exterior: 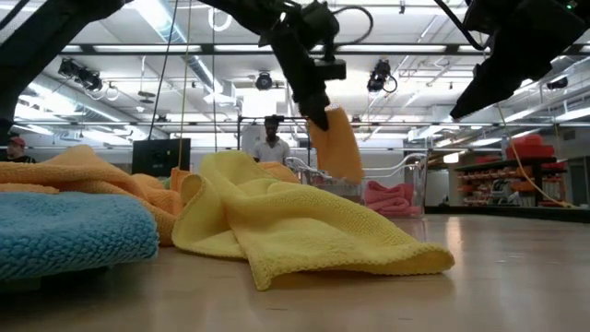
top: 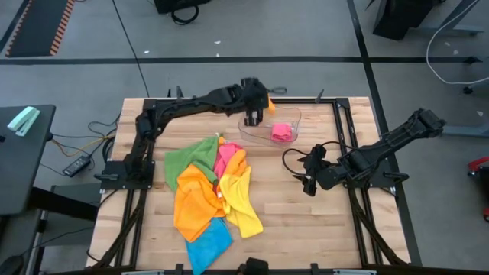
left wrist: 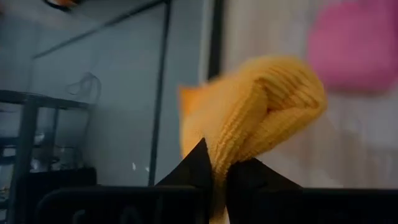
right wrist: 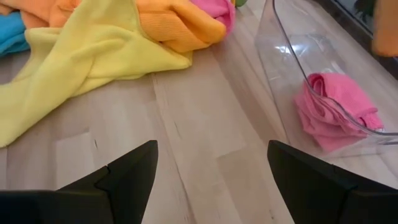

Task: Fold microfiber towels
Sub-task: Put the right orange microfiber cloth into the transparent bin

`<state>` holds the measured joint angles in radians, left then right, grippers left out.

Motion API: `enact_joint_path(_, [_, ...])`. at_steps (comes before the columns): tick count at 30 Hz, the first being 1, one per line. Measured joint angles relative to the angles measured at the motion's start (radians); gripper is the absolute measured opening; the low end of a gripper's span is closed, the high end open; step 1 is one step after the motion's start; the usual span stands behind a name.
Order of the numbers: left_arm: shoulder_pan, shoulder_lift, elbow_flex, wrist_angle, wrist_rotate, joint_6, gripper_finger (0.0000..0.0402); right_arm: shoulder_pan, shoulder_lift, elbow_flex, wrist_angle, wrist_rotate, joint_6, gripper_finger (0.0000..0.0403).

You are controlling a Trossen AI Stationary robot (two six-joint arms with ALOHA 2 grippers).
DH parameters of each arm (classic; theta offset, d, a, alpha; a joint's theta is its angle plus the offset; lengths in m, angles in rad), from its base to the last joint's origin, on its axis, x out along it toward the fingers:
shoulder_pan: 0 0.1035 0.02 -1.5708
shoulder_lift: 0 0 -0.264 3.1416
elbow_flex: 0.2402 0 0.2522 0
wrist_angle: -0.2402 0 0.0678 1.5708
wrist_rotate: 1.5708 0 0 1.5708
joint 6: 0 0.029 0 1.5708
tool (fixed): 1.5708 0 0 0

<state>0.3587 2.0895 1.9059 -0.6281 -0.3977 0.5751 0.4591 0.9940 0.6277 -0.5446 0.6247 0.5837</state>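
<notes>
Bare tabletop (top: 290, 214) right of towel pile (top: 210, 191) (tray (top: 263, 134) behind).

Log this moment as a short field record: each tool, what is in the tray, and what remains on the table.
left tool: shut on orange towel, held over clear tray
right tool: open, empty, held above bare wood right of the pile
tray contents: folded pink towel
unfolded pile: green towel, yellow towel, blue towel, others

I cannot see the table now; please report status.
Left pincer shut on folded orange towel, above clear tray. Right pincer open, idle. Folded pink towel in tray.
</notes>
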Motion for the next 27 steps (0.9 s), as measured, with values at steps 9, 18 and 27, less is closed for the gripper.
enact_joint_path(9, [-0.039,0.015,-0.116,-0.047,-0.013,-0.015,0.0021,0.044,0.0,0.0,0.005,0.0,0.013,0.0312])
enact_joint_path(18, [-0.063,0.079,-0.12,-0.025,-0.005,-0.032,0.0038,0.086,0.0,0.0,0.033,0.038,0.019,0.0312])
enact_joint_path(27, [-0.083,0.096,-0.118,-0.031,0.118,-0.012,0.0028,0.094,0.0,0.0,0.041,0.038,0.021,0.0312])
